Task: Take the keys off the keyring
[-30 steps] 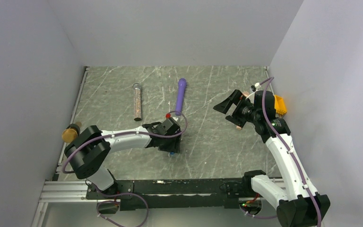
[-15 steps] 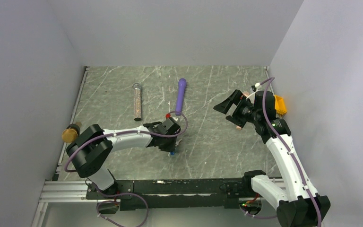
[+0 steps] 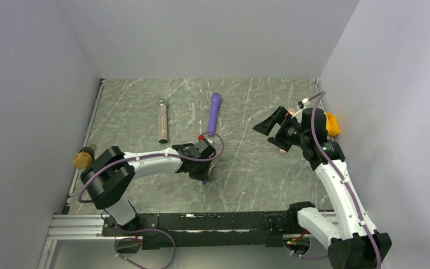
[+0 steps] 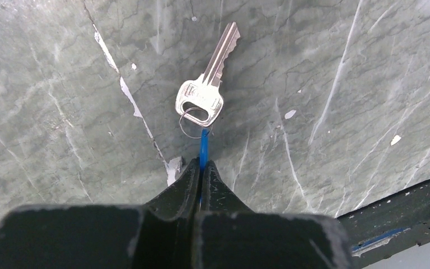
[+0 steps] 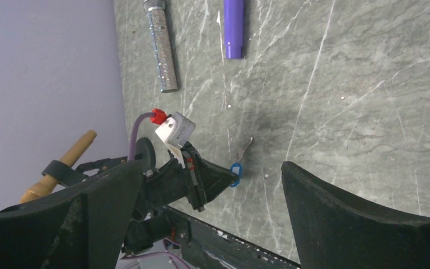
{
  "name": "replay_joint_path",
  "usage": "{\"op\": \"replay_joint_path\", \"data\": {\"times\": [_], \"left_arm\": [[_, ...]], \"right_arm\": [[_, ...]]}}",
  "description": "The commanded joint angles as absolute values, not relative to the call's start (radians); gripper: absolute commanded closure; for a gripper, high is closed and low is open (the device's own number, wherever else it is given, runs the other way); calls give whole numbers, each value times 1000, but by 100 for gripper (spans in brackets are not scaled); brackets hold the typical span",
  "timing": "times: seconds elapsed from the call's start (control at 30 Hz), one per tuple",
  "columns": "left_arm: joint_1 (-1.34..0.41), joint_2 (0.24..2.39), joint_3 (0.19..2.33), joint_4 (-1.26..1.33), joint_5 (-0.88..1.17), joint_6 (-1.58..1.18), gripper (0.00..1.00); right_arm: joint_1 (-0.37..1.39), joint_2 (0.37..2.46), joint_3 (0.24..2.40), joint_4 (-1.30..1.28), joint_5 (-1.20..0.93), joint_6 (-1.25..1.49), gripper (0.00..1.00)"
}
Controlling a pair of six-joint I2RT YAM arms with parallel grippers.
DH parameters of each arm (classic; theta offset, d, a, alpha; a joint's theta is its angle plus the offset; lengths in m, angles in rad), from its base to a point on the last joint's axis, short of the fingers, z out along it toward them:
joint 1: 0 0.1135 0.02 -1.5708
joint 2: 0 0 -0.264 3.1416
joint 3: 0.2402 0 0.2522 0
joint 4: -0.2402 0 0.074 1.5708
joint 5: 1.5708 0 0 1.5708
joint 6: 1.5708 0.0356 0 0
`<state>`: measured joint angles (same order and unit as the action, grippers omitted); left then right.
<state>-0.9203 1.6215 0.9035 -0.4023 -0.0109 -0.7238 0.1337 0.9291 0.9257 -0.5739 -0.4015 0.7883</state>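
Observation:
A silver key (image 4: 207,84) lies flat on the grey marble table, its head threaded on the thin metal ring (image 4: 193,122) of the keyring. The keyring's blue plastic tag (image 4: 203,147) stands on edge between the fingers of my left gripper (image 4: 201,164), which is shut on it. From above, the left gripper (image 3: 204,177) sits low at the table's front middle, the tag (image 3: 204,182) just peeking out. The right wrist view also shows tag (image 5: 235,171) and key (image 5: 245,149). My right gripper (image 3: 273,137) hovers open and empty at the right, well away from them.
A purple wand (image 3: 214,114) and a glittery tube (image 3: 162,120) lie toward the back. A tan cylinder (image 3: 82,158) sits by the left arm at the table's left edge. An orange object (image 3: 331,124) is against the right wall. The black rail (image 3: 201,221) runs along the front.
The left gripper's jaws have closed onto the blue tag. The right arm has stayed put.

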Motion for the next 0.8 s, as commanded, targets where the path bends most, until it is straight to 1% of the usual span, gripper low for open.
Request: {"op": "replay_joint_path", "data": {"times": [0.0, 0.33, 0.4, 0.67, 0.77], "left_arm": [[-927, 1575, 950, -444, 3, -726, 100], [-925, 1493, 1097, -591, 3, -651, 100], [-926, 1487, 1147, -633, -30, -621, 100], [-925, 1447, 1343, -792, -95, -449, 100], [-925, 1434, 1422, -835, -129, -392, 100]], "right_arm": [[138, 913, 938, -544, -409, 789, 0], [137, 943, 901, -420, -555, 928, 0], [136, 946, 885, -375, -591, 979, 0], [137, 954, 817, -229, -723, 1281, 1], [137, 963, 791, -245, -766, 1439, 3]]}}
